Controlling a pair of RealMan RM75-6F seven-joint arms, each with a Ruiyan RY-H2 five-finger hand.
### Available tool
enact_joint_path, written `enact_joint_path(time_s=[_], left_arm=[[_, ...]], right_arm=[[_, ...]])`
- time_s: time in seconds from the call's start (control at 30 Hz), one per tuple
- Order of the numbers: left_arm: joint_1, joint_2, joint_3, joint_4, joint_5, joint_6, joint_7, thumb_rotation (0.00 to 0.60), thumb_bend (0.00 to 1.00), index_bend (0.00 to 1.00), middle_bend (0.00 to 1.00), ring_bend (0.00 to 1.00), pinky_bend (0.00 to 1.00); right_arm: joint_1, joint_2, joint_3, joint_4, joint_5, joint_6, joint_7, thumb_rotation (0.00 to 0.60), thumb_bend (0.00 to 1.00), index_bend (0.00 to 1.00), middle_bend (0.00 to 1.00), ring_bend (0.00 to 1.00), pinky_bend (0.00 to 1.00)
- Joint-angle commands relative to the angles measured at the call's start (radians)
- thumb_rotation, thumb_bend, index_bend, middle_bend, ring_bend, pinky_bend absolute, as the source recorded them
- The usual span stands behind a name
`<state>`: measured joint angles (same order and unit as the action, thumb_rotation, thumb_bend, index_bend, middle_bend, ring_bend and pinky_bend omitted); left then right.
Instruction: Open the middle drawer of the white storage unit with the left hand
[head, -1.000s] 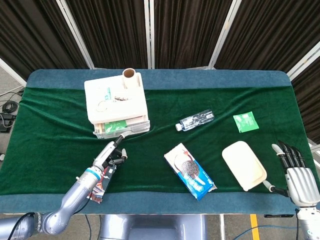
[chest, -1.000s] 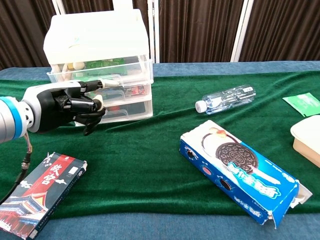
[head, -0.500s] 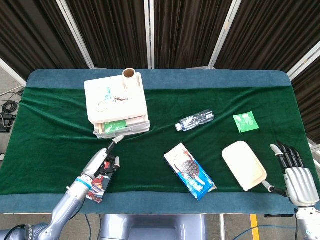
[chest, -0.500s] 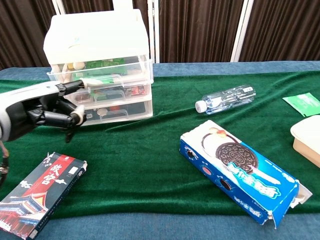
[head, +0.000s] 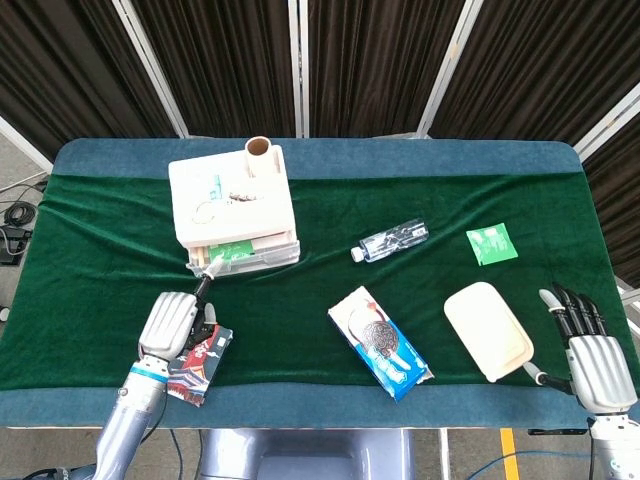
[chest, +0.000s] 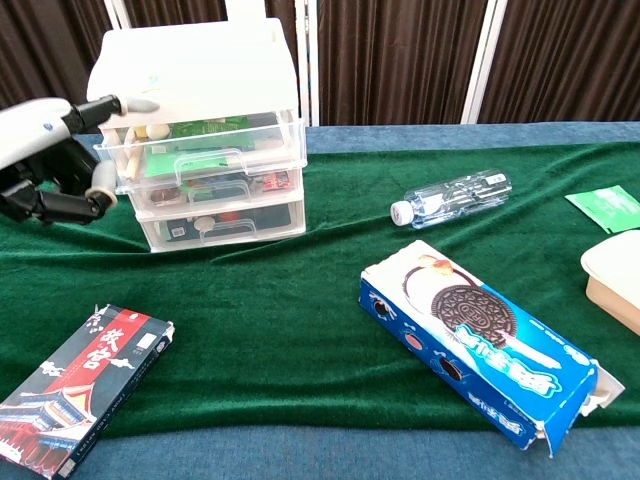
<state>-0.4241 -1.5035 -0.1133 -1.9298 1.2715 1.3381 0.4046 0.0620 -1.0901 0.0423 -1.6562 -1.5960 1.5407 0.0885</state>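
The white storage unit (chest: 200, 75) stands at the back left of the table, its three clear drawers facing me. The middle drawer (chest: 215, 186) shows its front about level with the bottom one. My left hand (chest: 48, 158) hangs left of the unit and touches nothing; one finger (chest: 128, 103) points at the unit's top corner while the rest curl in. In the head view the left hand (head: 172, 322) is in front of the storage unit (head: 232, 205), above a red box. My right hand (head: 590, 348) hovers at the table's right edge with its fingers straight and holding nothing.
A red box (chest: 85, 385) lies under the left hand's side of the table. An opened blue biscuit box (chest: 480, 340), a water bottle (chest: 452, 196), a green packet (head: 491, 244) and a cream container (head: 488, 330) lie to the right. A cardboard roll (head: 259, 150) stands on top of the unit.
My left hand has moved left and has turned partway. The drawers look unchanged. The right hand stayed put.
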Motion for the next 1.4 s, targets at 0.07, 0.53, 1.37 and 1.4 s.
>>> enact_joint_path(time_s=[0.07, 0.53, 1.37, 1.4], left_arm=[[-0.013, -0.021, -0.046, -0.066, -0.093, 0.048, 0.202, 0.600, 0.85, 0.00, 0.88, 0.75, 0.75], [-0.101, -0.035, -0.145, -0.089, -0.357, -0.002, 0.317, 0.600, 0.85, 0.00, 0.88, 0.75, 0.75], [-0.160, -0.020, -0.137, -0.092, -0.461, 0.006, 0.305, 0.600, 0.86, 0.13, 0.89, 0.75, 0.75], [-0.162, -0.020, -0.136, -0.091, -0.462, 0.007, 0.305, 0.600, 0.86, 0.13, 0.89, 0.75, 0.75]], right_arm=[[0.000, -0.001, -0.001, 0.000, -0.003, 0.000, -0.002, 0.600, 0.02, 0.04, 0.00, 0.00, 0.00], [0.001, 0.000, -0.001, 0.000, -0.002, 0.000, 0.000, 0.600, 0.02, 0.04, 0.00, 0.00, 0.00], [0.000, 0.003, 0.000, 0.002, -0.002, 0.004, 0.010, 0.600, 0.02, 0.04, 0.00, 0.00, 0.00], [0.000, 0.003, 0.001, 0.002, -0.002, 0.004, 0.011, 0.600, 0.02, 0.04, 0.00, 0.00, 0.00]])
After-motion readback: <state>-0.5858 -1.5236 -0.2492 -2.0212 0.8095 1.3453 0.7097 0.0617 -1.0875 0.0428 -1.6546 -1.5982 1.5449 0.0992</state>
